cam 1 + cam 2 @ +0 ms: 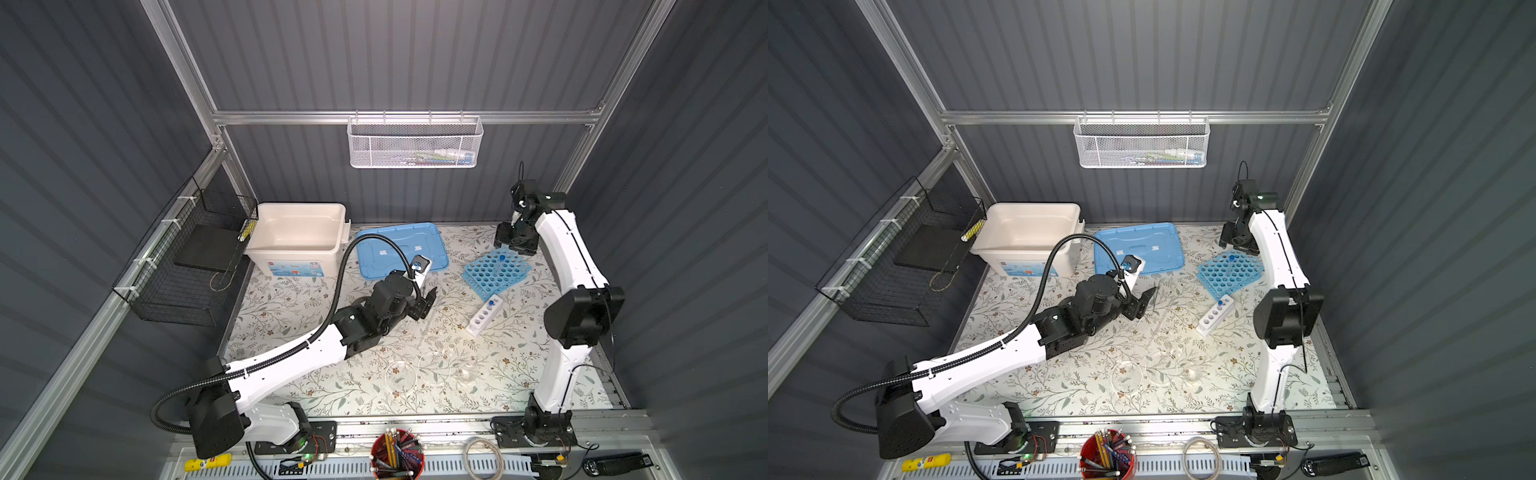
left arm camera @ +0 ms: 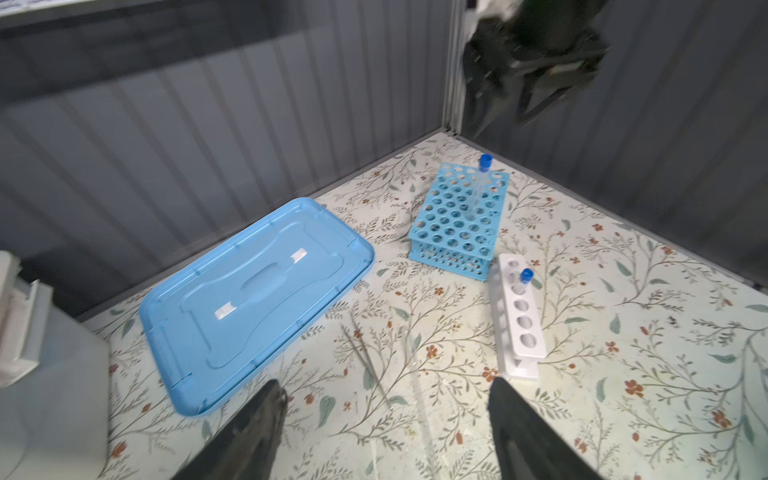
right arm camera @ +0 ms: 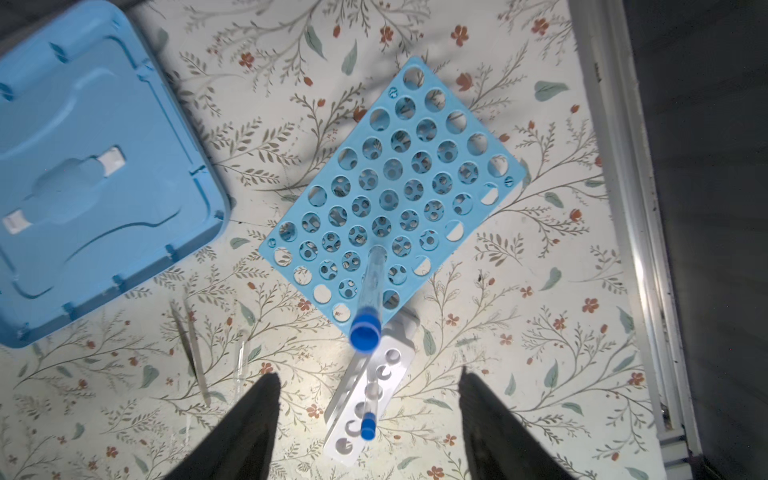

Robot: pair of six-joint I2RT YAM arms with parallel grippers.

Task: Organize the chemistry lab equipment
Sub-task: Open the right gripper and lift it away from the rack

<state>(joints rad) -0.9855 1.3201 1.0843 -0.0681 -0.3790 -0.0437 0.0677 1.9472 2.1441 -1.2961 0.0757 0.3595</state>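
Both claws wide and empty; lab gear spread over R half of counter.
L claw (image 2: 386, 382) jaws wide, nothing between, above mid-counter w/ thin dark metal tweezers (image 2: 365, 361) lying flat just ahead of its tips; a slim clear glass rod (image 2: 415, 374) lies beside the tweezers. R claw (image 3: 368, 374) jaws wide, holding nothing, high above back R corner. Light-blue many-hole plastic tube rack (image 1: 496, 272) near back R corner, one tall blue-capped clear tube (image 3: 370, 299) standing in it, leaning a bit. Small white single-row rack (image 1: 484, 316) just in front of the blue rack, short blue-capped tube (image 1: 491, 303) in an inner hole. Two round shallow glass dishes (image 1: 401, 376) (image 1: 434, 365) side by side near front edge; small glass vessel (image 1: 465, 374) just R of them. Flat blue plastic lid (image 1: 401, 249) at back edge, beside the open white plastic tub (image 1: 297, 237) in back L corner.
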